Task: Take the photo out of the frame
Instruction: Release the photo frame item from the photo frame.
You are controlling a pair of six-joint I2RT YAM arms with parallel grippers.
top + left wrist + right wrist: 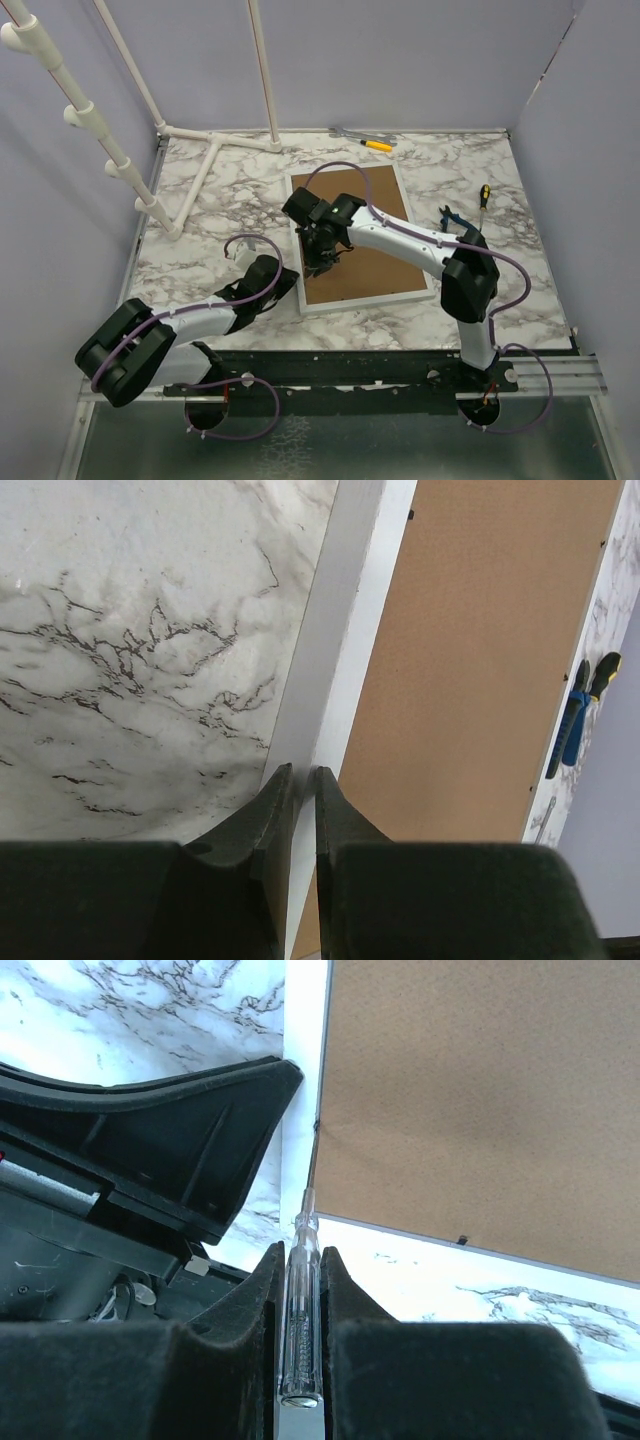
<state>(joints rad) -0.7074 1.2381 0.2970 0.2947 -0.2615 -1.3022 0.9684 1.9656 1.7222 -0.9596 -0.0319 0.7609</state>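
Right now my right claw (303, 1258) is clamped on a clear-handled screwdriver (300, 1320), its tip at the left edge of the brown backing board (480, 1090). My left claw (304, 777) is almost closed, only a slit between its fingers, at the white rim of the frame (365, 301), near its lower-left corner. That frame lies back-up mid-picture on the marble tabletop (450, 165).

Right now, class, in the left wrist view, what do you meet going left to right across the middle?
marble table → white rail of the frame → brown backing board → blue-handled pliers → yellow-handled screwdriver
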